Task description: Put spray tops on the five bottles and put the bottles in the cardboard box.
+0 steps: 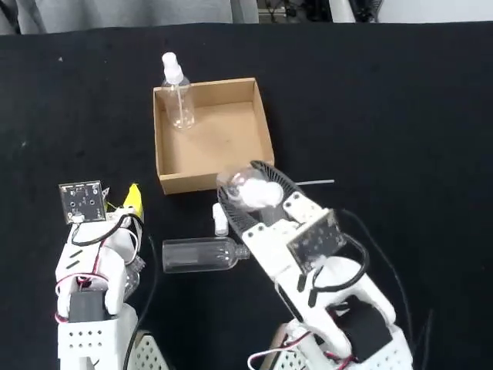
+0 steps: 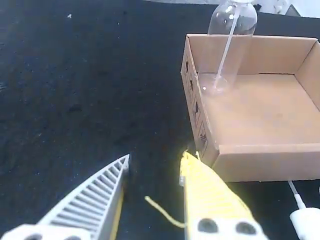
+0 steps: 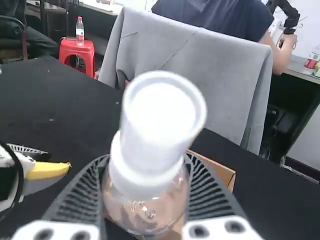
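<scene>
The cardboard box (image 1: 166,154) (image 2: 260,160) stands open in the middle of the table. One clear bottle with a spray top (image 1: 177,92) (image 2: 231,25) stands upright in its far left corner. My right gripper (image 1: 250,183) (image 3: 145,205) is shut on a second clear bottle (image 1: 245,189) (image 3: 150,150) with a white top, held above the box's near right corner. A third clear bottle (image 1: 202,254) lies on its side on the table with a bare neck, and a loose white spray top (image 1: 221,220) (image 2: 307,220) sits just beyond it. My left gripper (image 1: 127,202) (image 2: 155,160) is open near the box's front left corner.
A thin white tube (image 1: 312,183) lies on the black cloth to the right of my right gripper. A grey-draped chair (image 3: 200,65) stands beyond the table's far edge. Bare cloth stretches left and right of the box.
</scene>
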Robot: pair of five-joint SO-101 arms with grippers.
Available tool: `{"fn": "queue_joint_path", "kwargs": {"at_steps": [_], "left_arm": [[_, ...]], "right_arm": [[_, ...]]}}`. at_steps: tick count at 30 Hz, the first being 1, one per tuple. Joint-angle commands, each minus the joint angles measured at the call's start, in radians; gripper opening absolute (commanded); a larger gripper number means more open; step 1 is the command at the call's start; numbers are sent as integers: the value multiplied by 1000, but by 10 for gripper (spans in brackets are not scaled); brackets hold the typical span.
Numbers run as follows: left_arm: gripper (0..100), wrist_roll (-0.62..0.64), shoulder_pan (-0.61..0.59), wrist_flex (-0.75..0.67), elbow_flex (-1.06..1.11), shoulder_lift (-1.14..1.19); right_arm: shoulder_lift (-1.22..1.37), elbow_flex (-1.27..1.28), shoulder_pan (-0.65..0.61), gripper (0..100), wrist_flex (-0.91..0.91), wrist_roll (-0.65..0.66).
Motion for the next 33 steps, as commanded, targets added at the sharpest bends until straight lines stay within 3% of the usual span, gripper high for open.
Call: {"fn": "queue_joint_path", "kwargs": {"at_steps": [1, 28, 33], "left_arm": [[155, 2, -10, 5, 25, -8], [155, 2, -10, 5, 25, -8], [155, 2, -10, 5, 25, -8]], "right_arm": [[165, -131, 18, 11, -87, 11], [1116, -567, 18, 11, -428, 6], [1270, -659, 20, 11, -460, -81]]}}
